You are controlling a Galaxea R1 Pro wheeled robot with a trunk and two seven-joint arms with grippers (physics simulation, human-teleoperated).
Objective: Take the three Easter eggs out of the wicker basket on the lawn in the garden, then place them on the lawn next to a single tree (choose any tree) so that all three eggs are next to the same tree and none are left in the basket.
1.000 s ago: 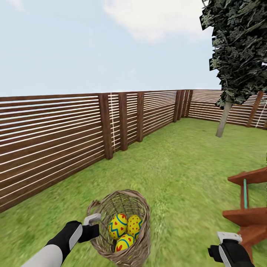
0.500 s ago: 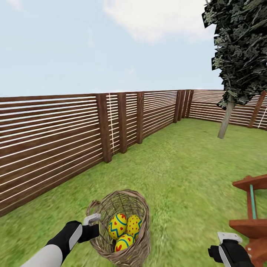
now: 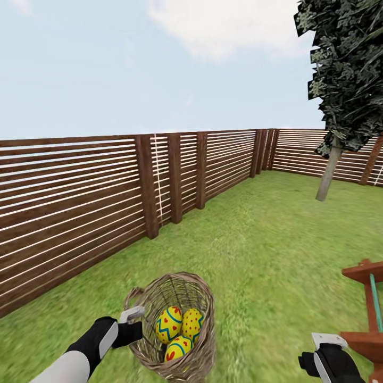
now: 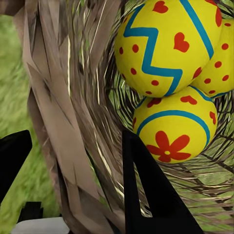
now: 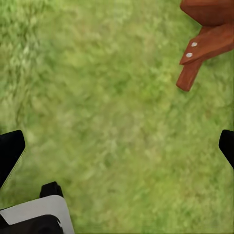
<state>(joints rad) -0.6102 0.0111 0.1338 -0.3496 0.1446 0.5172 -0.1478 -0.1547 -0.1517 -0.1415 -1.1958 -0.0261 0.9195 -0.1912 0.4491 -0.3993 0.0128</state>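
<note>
Now the left tool (image 4: pixel 73 161) pinches the upright wicker basket's (image 3: pixel 199 319) wall; right tool (image 5: pixel 117 146) spread.

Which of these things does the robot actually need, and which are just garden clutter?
Needed: eggs; basket holding all three, gripped at its wall by the left end effector; tree; lawn.
Clutter: fence; red wooden furniture.

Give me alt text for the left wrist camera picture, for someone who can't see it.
Close-up: the left gripper straddles the wicker basket wall, one finger inside and one outside. Three yellow Easter eggs with red and blue patterns lie inside; green lawn shows beyond.
</note>
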